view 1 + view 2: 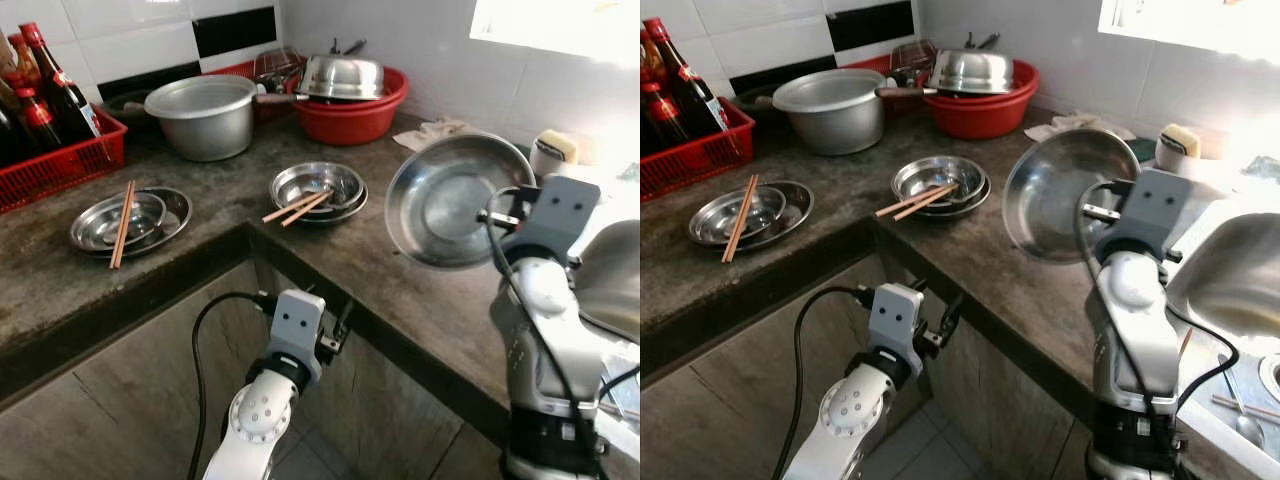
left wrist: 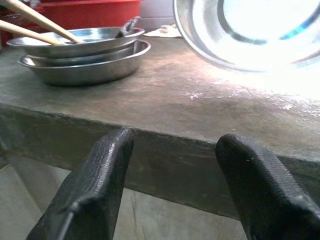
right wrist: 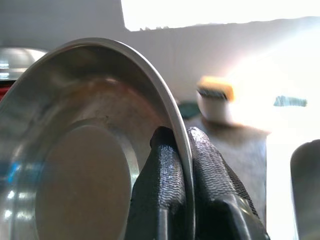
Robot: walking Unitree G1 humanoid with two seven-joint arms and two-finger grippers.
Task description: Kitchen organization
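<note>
Meanwhile, the right end effector [image 3: 182,150] pinches the rim of a steel plate [image 1: 455,200], held tilted above the counter [image 1: 400,290]; the left end effector [image 2: 172,145] (fingers parted) hovers in front of the counter edge.

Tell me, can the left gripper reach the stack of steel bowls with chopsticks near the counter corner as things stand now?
Probably yes. The left gripper is open, just in front of the counter edge, facing the stacked bowls. Only the edge lies between them, and the gripper is already above it.
</note>
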